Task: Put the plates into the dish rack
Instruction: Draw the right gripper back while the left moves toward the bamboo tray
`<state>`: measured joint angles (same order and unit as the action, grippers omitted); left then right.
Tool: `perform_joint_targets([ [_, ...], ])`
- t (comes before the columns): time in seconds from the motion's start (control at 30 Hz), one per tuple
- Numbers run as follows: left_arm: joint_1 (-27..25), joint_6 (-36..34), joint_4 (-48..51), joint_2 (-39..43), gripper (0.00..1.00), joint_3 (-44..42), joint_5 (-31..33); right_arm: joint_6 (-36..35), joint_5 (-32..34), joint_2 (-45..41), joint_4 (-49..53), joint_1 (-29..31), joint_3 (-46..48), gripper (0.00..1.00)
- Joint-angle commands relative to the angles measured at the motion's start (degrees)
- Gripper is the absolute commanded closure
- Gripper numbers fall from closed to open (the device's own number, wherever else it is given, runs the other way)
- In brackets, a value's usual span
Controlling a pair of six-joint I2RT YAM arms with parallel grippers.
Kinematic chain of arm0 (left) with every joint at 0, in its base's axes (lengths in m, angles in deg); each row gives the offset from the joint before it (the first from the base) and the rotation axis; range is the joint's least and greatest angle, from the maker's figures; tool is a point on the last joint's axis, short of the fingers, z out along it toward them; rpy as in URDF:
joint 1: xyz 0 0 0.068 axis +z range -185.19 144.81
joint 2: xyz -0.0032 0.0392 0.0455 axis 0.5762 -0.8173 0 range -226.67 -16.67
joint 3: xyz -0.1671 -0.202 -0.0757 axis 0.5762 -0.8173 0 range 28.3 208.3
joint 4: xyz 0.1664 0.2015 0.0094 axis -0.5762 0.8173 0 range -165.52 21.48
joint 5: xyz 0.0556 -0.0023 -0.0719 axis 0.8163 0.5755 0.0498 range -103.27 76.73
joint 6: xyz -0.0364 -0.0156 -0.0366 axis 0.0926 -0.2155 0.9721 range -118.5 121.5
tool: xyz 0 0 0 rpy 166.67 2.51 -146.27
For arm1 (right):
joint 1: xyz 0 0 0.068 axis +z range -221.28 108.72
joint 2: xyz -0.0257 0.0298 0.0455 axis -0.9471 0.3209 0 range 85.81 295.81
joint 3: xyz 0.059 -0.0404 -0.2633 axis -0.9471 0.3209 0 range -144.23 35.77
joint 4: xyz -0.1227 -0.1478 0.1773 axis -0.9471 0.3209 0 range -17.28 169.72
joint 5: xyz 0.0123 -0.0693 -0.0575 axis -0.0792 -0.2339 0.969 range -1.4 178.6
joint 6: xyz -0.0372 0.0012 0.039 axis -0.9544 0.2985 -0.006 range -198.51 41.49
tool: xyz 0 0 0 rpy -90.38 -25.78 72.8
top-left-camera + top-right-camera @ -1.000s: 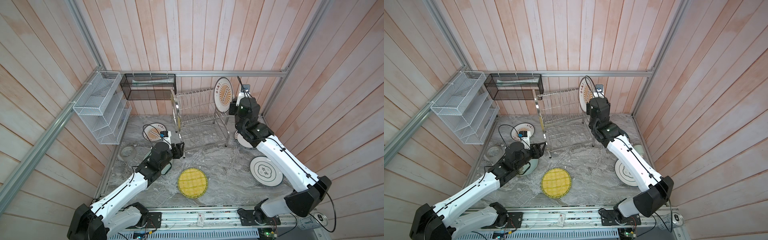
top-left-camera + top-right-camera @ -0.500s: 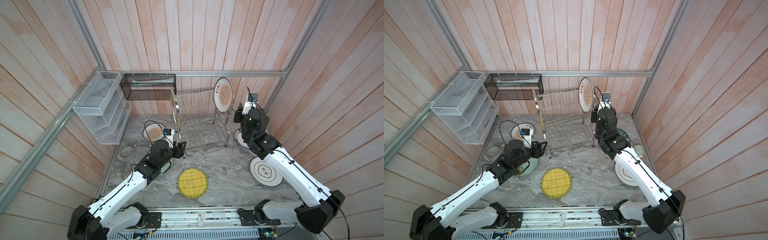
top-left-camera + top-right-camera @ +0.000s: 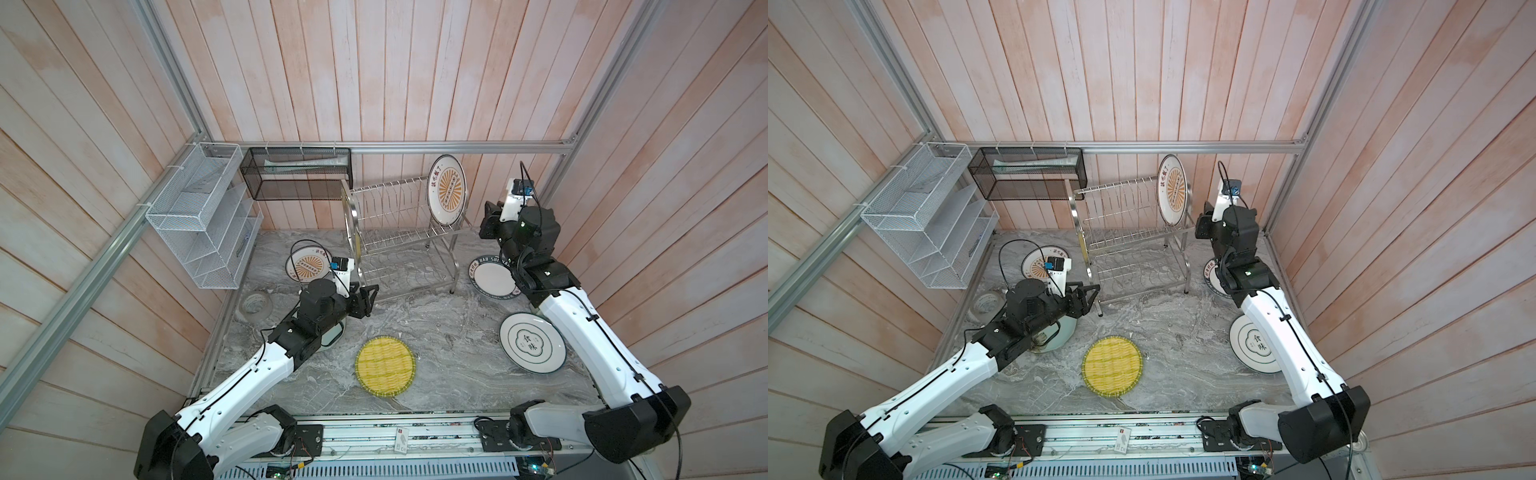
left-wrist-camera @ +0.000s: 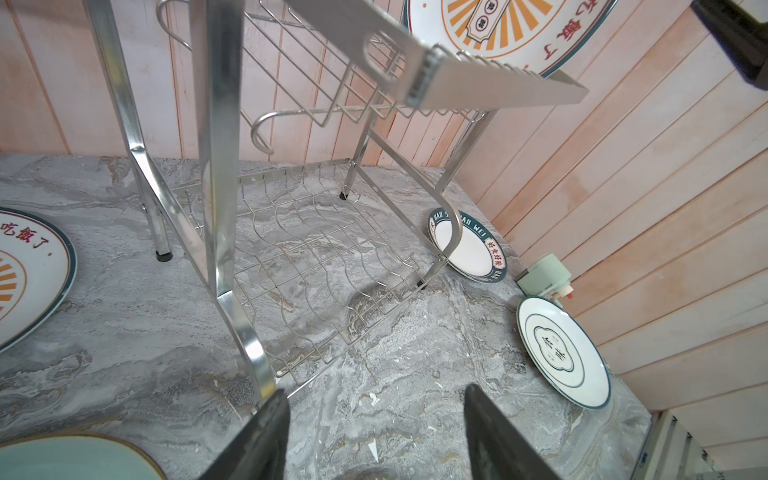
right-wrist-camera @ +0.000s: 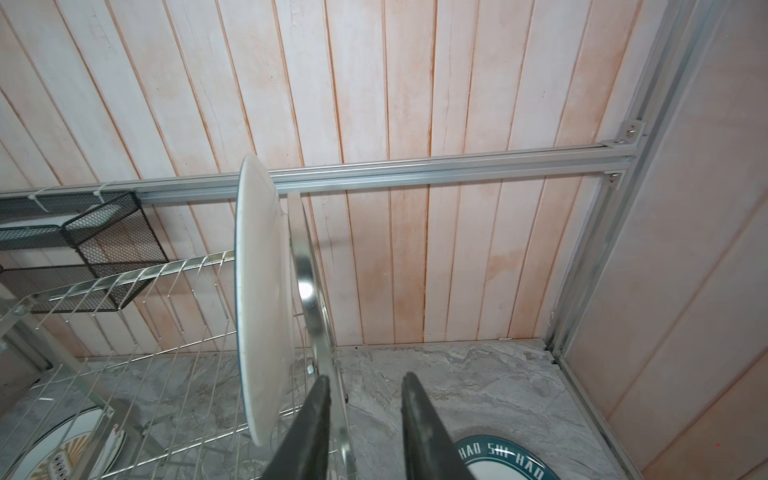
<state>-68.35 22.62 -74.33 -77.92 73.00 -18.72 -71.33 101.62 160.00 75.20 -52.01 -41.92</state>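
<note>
One sunburst plate (image 3: 447, 189) upright in shiny wire rack (image 3: 401, 232).

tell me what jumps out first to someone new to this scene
The sunburst plate standing upright in the top tier of the dish rack, at its right end, draws the eye first. Next comes the bright yellow plate lying flat near the front middle of the grey table.

A sunburst plate (image 3: 447, 189) stands upright in the shiny rack's (image 3: 392, 216) top tier; the yellow plate (image 3: 385, 365) and cloud plate (image 3: 531, 343) lie flat nearby.
</note>
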Motion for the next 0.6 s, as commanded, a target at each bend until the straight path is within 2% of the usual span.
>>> perform_joint_targets([
  [0.0,-0.19,-0.86,-1.73,0.02,0.33,-0.85,-1.48,2.25,-4.58,-1.65,0.16,-0.61,1.81,0.69],
  [0.17,-0.22,-0.77,-1.82,-0.47,0.32,-0.59,-1.62,4.87,-5.13,-5.89,-0.24,-1.17,9.19,0.69],
  [0.33,-0.23,-0.45,0.15,0.11,0.32,-0.84,-1.36,11.73,-8.49,-14.53,-7.30,-1.16,27.32,0.69],
  [0.47,-0.19,0.61,2.41,0.44,0.32,-1.08,-0.18,16.78,-9.40,-19.39,-9.49,-1.17,37.64,0.68],
  [0.57,-0.17,2.06,3.79,0.35,0.32,-0.42,0.00,21.14,-12.98,-20.24,-12.85,-1.16,43.79,0.64],
])
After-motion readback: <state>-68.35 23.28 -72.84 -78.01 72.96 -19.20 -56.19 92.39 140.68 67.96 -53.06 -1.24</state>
